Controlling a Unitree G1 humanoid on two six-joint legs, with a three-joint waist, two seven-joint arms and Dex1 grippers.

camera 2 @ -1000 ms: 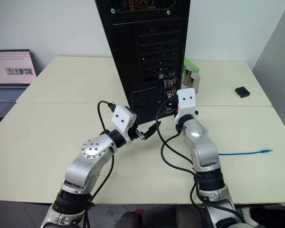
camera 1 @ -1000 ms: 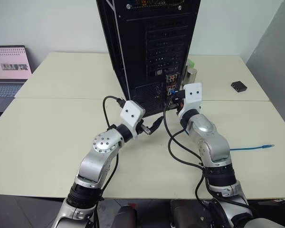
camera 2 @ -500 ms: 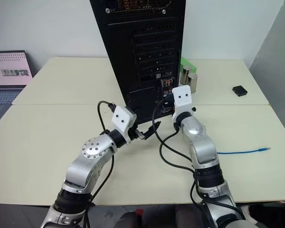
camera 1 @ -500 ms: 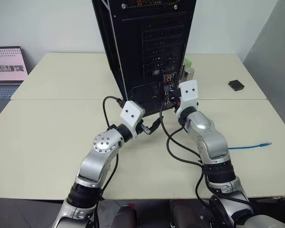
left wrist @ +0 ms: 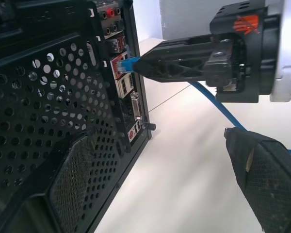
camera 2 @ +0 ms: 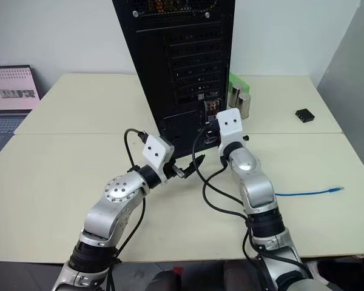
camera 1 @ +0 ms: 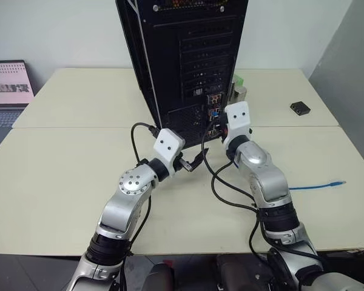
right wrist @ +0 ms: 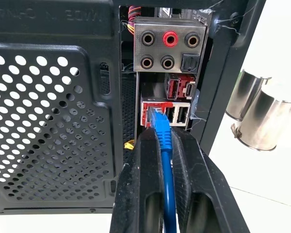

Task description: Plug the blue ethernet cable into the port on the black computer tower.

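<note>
The black computer tower (camera 1: 182, 54) stands upright mid-table with its rear panel facing me. My right gripper (right wrist: 164, 133) is level at the connector cluster, shut on the blue ethernet cable (right wrist: 166, 160) just behind its plug. The plug tip sits at the mouth of the red-rimmed port (right wrist: 148, 110); how deep it sits I cannot tell. From the gripper the cable (left wrist: 218, 109) trails back over the table, and its far end (camera 1: 318, 185) lies at the right. My left gripper (camera 1: 194, 162) hangs open and empty to the left of the right gripper, in front of the tower's lower vent.
Two metal cylinders (right wrist: 262, 114) stand just right of the tower, with a green object (camera 2: 236, 82) behind them. A small black box (camera 1: 299, 108) lies at the far right and a laptop (camera 1: 9, 91) at the far left. Black robot wires (camera 1: 224, 188) loop over the table between the arms.
The tower and table have shifted a little left in the picture. Against the tower, my right gripper and the cable stand as before.
</note>
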